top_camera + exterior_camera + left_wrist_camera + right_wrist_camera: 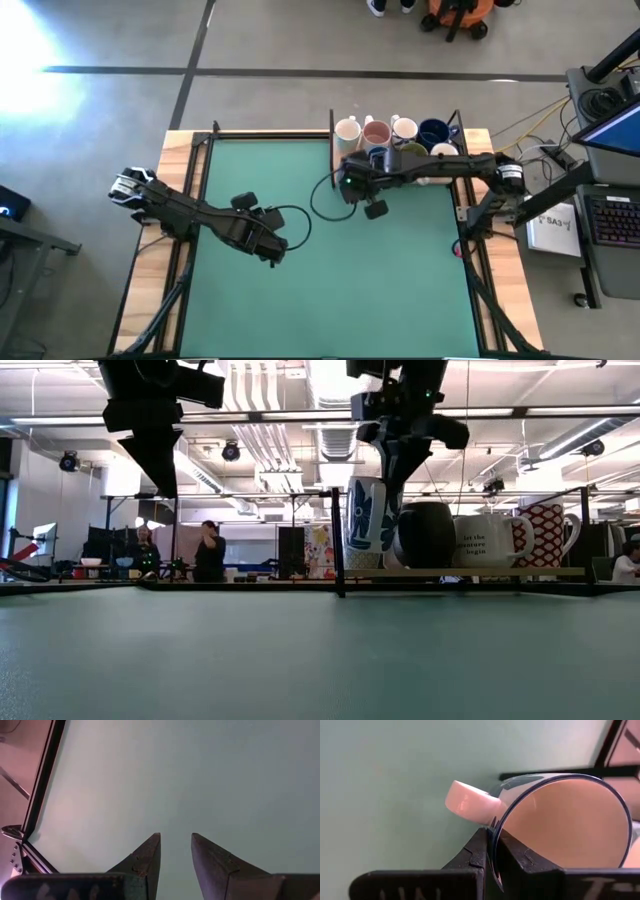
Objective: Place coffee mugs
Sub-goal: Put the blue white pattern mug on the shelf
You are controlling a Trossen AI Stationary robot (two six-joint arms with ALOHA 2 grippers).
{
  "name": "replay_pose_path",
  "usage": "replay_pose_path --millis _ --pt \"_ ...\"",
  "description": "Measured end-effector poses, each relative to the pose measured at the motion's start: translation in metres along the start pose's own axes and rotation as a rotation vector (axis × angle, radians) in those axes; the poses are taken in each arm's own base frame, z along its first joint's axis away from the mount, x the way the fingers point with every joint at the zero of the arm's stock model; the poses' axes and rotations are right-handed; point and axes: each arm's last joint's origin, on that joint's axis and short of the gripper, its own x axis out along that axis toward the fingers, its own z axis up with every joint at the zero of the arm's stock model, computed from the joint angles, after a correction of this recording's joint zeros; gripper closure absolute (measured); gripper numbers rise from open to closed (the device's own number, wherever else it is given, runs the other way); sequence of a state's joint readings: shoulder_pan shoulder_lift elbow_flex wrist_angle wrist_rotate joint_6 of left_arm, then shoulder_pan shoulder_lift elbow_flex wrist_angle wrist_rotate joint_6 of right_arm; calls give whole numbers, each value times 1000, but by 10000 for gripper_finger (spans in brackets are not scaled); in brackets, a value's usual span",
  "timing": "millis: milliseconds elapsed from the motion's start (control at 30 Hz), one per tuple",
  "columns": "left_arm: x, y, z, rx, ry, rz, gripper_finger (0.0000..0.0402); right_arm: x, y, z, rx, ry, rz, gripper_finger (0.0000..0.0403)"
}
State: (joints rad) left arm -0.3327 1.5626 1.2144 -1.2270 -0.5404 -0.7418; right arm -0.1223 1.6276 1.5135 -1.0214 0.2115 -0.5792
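Lifting cleanly means keeping the right end effector (490,852) clamped on the blue-patterned mug's (560,820) rim, clear of the mugs (405,130) at two o'clock, while the left end effector (175,851) waits, fingers apart.

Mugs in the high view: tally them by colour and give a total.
white or cream mugs: 3
pink mug: 1
dark blue mug: 1
olive-green mug: 1
blue-rimmed mug, pinched at its rim by the right gripper: 1
Total: 7 in view; the right arm may hide more.
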Motion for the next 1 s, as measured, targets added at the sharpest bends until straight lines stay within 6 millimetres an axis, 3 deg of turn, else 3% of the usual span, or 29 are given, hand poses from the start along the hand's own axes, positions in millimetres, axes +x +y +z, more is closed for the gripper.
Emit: replay_pose_path --millis 333,1000 --pt "0 0 0 5 0 0 310 6 -21 -15 45 25 -12 385" --pt "0 0 0 4 0 0 310 14 -38 -23 74 -8 -23 385"
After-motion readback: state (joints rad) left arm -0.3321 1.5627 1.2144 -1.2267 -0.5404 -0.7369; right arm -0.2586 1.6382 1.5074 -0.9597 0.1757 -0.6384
